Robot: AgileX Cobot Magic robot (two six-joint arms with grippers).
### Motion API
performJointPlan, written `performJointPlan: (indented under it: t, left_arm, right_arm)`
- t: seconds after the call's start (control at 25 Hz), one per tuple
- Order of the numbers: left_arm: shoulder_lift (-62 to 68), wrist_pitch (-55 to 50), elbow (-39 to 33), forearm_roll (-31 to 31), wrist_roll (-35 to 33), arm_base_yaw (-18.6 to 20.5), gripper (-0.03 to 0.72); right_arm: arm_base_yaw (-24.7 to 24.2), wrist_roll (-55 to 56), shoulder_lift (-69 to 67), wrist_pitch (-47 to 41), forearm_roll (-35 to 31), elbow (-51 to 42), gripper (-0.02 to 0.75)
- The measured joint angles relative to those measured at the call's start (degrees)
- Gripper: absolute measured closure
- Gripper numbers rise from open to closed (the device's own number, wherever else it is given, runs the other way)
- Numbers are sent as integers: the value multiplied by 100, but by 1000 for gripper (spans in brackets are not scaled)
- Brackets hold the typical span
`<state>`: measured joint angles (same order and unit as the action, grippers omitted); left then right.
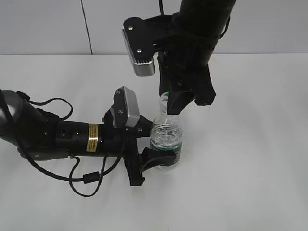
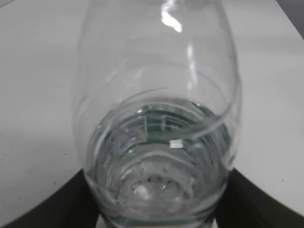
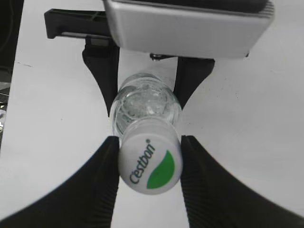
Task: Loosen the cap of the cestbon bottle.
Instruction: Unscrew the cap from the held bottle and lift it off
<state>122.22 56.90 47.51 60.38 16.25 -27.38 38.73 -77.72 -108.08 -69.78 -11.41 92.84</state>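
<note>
While the left end effector (image 1: 161, 161) clamps the lower body of the bottle (image 1: 166, 144) standing upright on the white table (image 1: 250, 168), the right end effector (image 3: 149, 164) grips its white cap (image 3: 150, 161) from above.

White bench (image 1: 260, 144), plain matte top, cestbon bottle (image 1: 167, 139) standing upright on it near the middle, black cable (image 1: 84, 180) looped beside
</note>
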Motion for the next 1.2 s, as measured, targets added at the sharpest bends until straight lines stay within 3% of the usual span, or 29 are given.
performJointPlan:
  t: [0.76, 1.0, 1.2]
  left_arm:
    - [0, 6, 0, -11, 0, 0, 276]
    - [0, 6, 0, -11, 0, 0, 276]
    - [0, 6, 0, -11, 0, 0, 276]
  right_arm:
    - [0, -102, 433, -5, 58, -24, 443]
    - [0, 565, 626, -5, 124, -18, 444]
    - [0, 2005, 720, -5, 515, -18, 444]
